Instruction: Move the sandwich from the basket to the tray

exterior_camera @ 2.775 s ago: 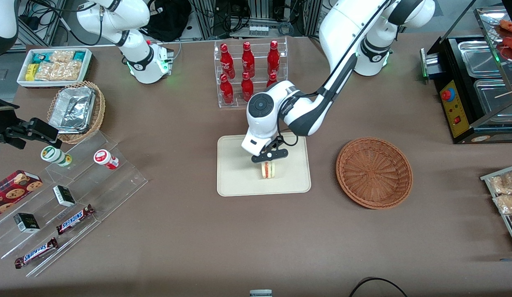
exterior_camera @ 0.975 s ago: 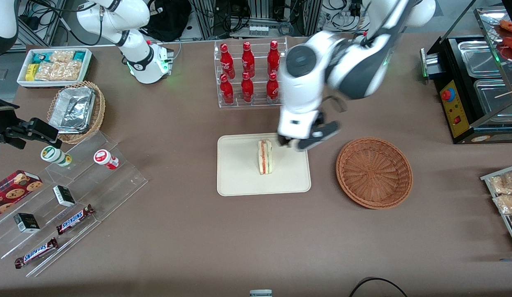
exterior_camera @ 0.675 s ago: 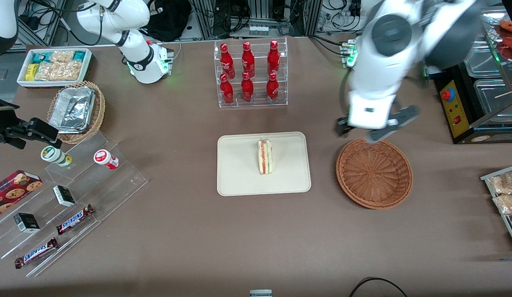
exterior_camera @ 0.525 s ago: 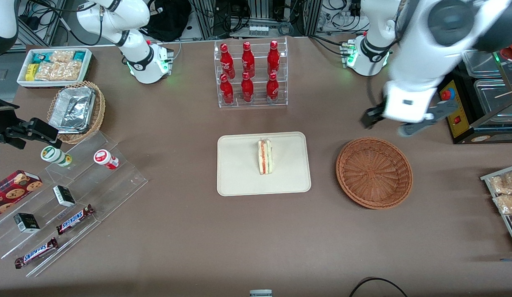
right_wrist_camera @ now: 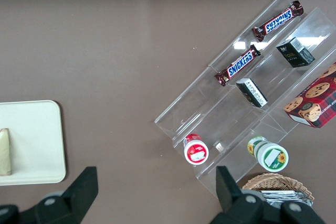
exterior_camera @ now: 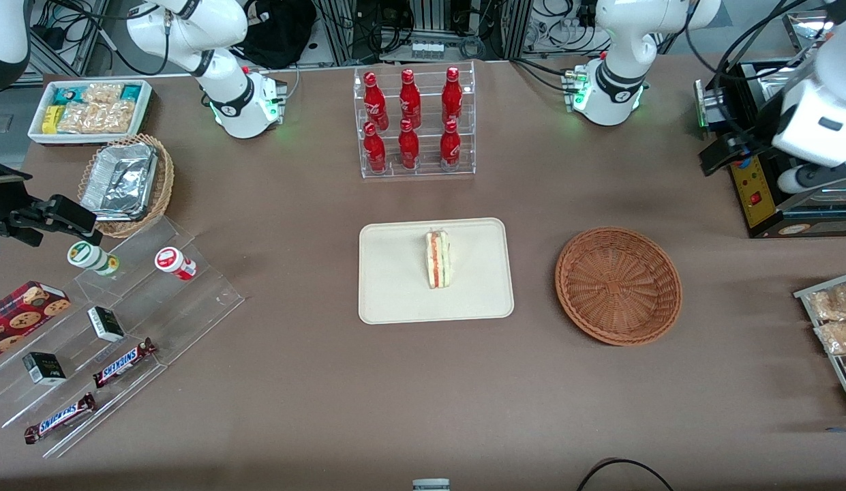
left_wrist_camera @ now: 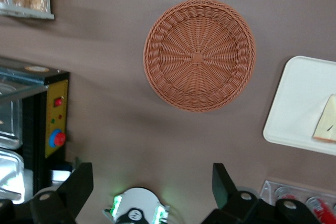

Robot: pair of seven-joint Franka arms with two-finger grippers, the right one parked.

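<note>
The sandwich (exterior_camera: 437, 260) is lying on the tray (exterior_camera: 395, 286), roughly at the tray's middle, with its red-orange and green filling edge facing up. Nothing is touching it. The basket (exterior_camera: 618, 285) is sitting on the desk (exterior_camera: 423, 382) beside the tray, toward the working arm's end, and it is holding nothing; the wrist camera is looking straight down into its bare woven bottom (left_wrist_camera: 199, 55), with a corner of the tray (left_wrist_camera: 294, 103) and a slice of the sandwich (left_wrist_camera: 326, 125) just showing next to it.

The pincer (left_wrist_camera: 152, 182) is hanging high above the desk, well apart from both basket and tray, out by the black appliance (exterior_camera: 770, 170) at the working arm's end. Its two fingers are standing wide apart with nothing between them.

Judging from how things lie, the transfer itself is looking finished: the sandwich is out of the basket and resting inside the tray's rim, released. What seems left, if anything, is only for the arm to be settling into a rest pose away from the work area.
</note>
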